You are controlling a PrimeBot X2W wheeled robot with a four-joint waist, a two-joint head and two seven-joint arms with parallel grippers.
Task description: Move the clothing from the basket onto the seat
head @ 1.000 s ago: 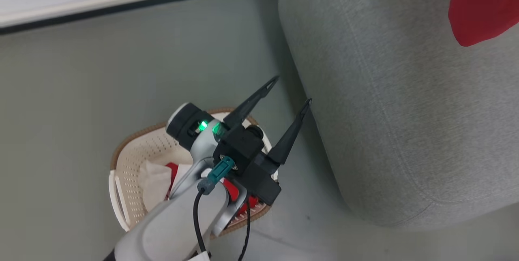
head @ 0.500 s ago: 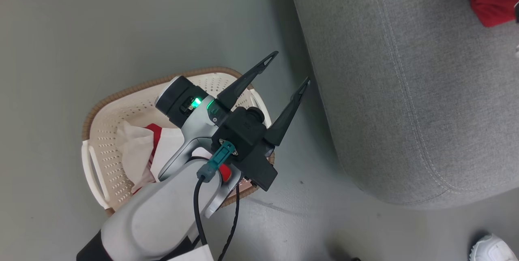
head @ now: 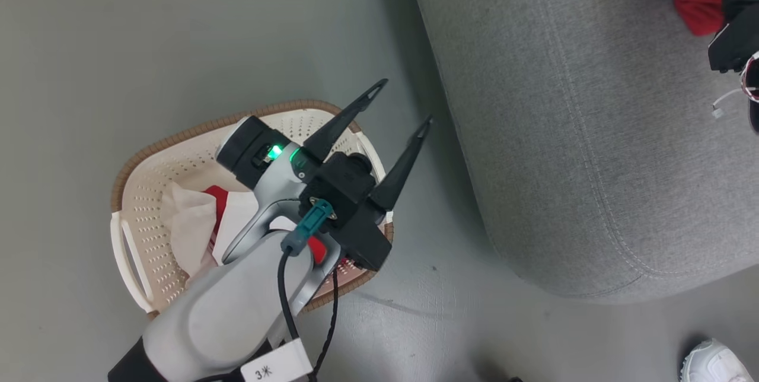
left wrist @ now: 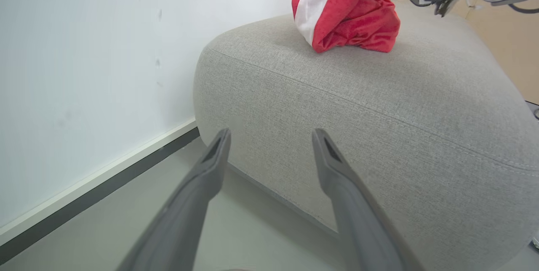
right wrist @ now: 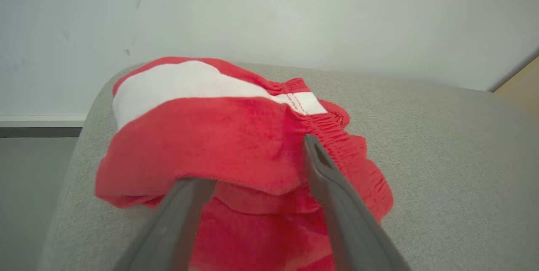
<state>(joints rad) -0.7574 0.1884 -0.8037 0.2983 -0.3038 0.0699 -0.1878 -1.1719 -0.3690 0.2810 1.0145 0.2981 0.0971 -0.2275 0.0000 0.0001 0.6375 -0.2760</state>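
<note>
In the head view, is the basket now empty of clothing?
No, crumpled white and red clothing lies inside the basket.

Head view steeply downward, both wrist views share the seat [left wrist: 379,115]

Red and white against grey for you

You see the clothing [right wrist: 219,144] on the light-grey seat [left wrist: 379,107] bright red with a broad white band; the basket [head: 151,204] is cream-white, dotted with small holes, with a brown woven-look rim and white handles, red and white fabric inside; the floor [head: 118,44] is dull grey-green, the wall [left wrist: 84,52] white, the left gripper [head: 404,102] black, its arm [head: 237,311] silver-grey
</note>
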